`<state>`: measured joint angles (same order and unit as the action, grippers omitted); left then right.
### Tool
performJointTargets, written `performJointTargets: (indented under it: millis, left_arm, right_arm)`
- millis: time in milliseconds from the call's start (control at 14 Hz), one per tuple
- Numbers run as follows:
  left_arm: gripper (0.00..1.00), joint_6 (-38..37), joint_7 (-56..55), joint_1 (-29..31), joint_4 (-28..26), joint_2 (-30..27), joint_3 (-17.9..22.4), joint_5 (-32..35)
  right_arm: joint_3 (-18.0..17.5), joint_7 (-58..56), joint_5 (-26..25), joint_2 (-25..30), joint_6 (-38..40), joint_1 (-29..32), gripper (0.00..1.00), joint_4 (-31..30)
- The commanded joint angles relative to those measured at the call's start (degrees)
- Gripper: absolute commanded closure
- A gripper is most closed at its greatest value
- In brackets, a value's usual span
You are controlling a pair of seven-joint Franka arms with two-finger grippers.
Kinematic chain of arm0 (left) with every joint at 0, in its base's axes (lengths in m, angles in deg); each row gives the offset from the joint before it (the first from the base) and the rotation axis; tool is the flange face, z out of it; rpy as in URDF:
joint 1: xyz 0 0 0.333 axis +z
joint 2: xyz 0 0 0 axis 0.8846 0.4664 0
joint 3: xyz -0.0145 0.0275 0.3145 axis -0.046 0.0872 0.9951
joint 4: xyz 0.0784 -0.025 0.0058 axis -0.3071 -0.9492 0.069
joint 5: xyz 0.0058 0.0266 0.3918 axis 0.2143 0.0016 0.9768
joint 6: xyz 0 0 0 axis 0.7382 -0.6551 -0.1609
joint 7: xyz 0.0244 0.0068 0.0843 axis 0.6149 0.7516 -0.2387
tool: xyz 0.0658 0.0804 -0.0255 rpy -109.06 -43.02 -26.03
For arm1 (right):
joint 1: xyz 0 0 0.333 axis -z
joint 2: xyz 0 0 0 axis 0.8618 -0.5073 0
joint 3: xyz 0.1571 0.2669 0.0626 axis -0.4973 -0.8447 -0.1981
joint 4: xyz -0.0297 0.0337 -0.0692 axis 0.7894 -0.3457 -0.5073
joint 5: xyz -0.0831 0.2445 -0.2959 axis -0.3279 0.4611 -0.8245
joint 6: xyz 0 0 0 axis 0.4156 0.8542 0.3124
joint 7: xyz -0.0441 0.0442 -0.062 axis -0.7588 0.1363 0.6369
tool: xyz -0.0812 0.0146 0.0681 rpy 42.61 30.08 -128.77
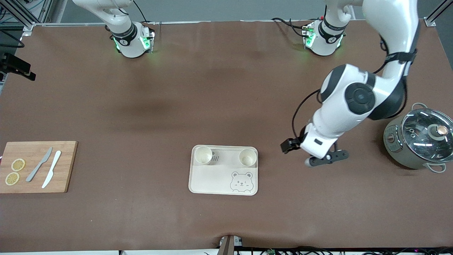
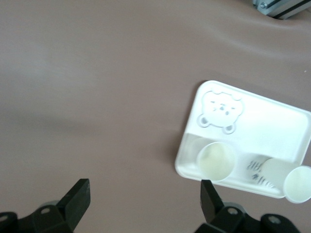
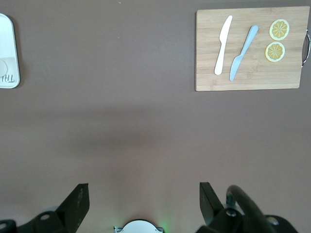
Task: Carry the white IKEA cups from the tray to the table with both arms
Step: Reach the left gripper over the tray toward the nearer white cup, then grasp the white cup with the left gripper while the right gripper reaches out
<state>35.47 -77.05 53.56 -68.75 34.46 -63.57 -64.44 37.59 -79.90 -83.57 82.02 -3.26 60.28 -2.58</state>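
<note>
Two white cups stand upright in the tray's (image 1: 212, 180) edge farther from the front camera: one (image 1: 203, 155) toward the right arm's end, one (image 1: 247, 157) toward the left arm's end. Both also show in the left wrist view, one (image 2: 215, 161) closer to the gripper and one (image 2: 296, 183) at the frame's edge, on the tray (image 2: 272, 121). My left gripper (image 1: 325, 158) hangs over bare table between the tray and the pot; its fingers (image 2: 77, 199) are open and empty. My right gripper (image 3: 144, 199) is open and empty, high over the table near its own base; its fingers show at the edge of the front view.
A wooden cutting board (image 1: 35, 166) with two knives and two lemon slices lies at the right arm's end; it also shows in the right wrist view (image 3: 250, 48). A grey pot with a glass lid (image 1: 419, 138) stands at the left arm's end, close to the left arm.
</note>
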Motion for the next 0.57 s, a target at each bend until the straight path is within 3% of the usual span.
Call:
performJointTargets:
  millis: [0, 357, 500]
  left_arm:
    - [0.0, 3.84, -8.14, -4.01, 2.35, 4.05, 0.61, 3.07]
    - [0.19, 9.92, -16.26, -8.32, 2.09, 11.53, 0.53, 6.96]
    - [0.34, 9.92, -16.26, -9.11, 1.82, 12.94, 0.61, 7.13]
  right_arm:
    - [-0.53, -0.93, 0.53, -1.51, 0.51, 1.34, 0.0, 1.42]
    - [-0.45, -1.02, -0.18, -4.41, 0.51, 1.34, 0.0, 1.16]
    - [-0.44, -0.84, -0.26, -7.82, 0.6, 1.25, 0.0, 1.25]
